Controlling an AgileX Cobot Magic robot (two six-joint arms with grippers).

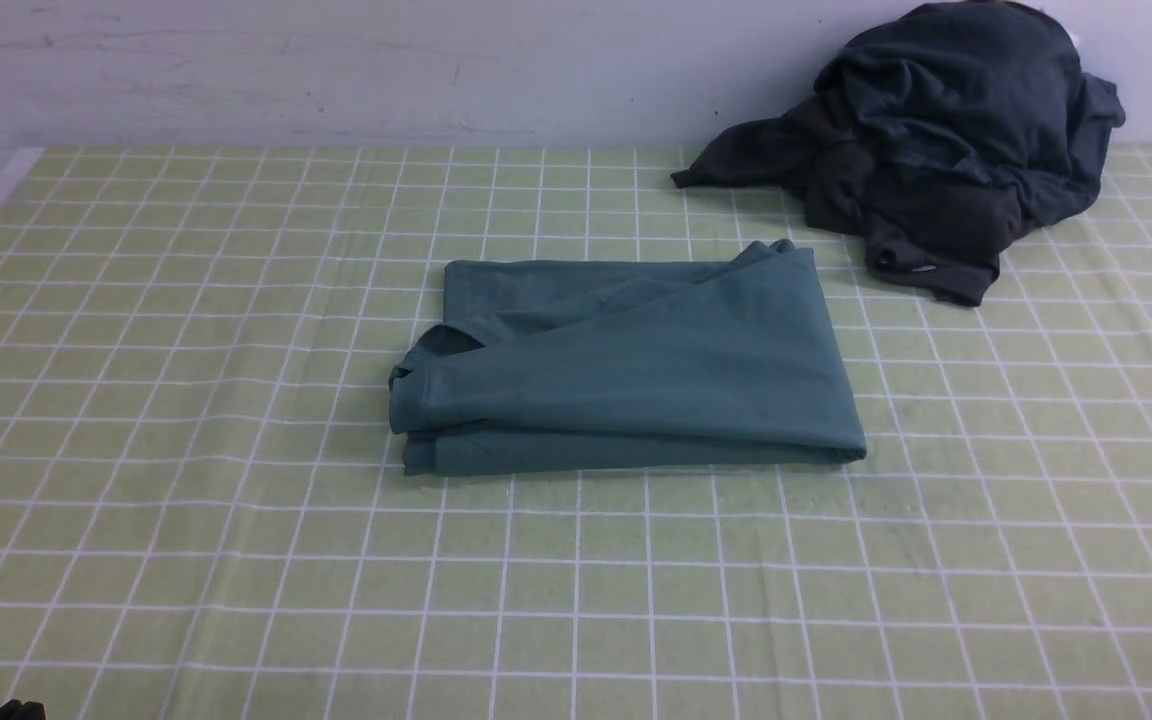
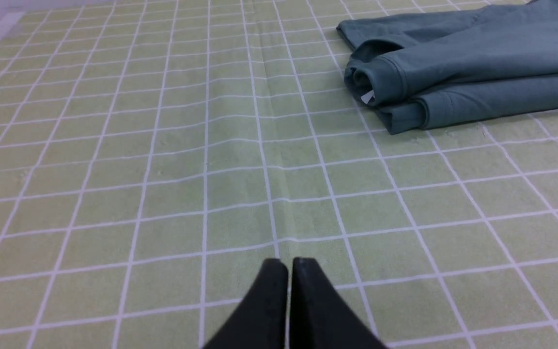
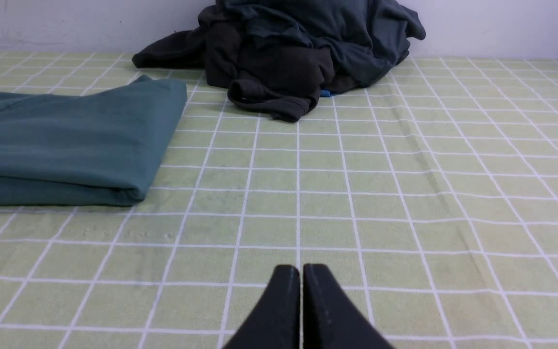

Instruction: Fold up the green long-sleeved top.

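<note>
Since the teal-green cotton long-sleeved top [image 1: 626, 365] already lies as a compact layered rectangle near the middle of the table, we judge the folding step complete, or all but complete. Its neck end faces the robot's left, where the left wrist view shows a small white label [image 2: 367, 97] at the rolled collar; the far right corner sits slightly peaked. The left gripper [image 2: 288, 264] has its fingers pressed together on nothing, raised over bare cloth and well apart from the top. The right gripper [image 3: 301, 270] likewise has its fingers together and carries nothing. Neither touches the garment. Any next move, in our judgement, calls only for flattening that raised corner — otherwise for keeping both arms clear.

The surface is a pale green tablecloth with a white grid [image 1: 186, 500], lightly creased. A heap of dark charcoal-grey garments [image 1: 936, 140] sits at the far right against a plain pale wall [image 1: 336, 70] — near the folded top, not touching it.
</note>
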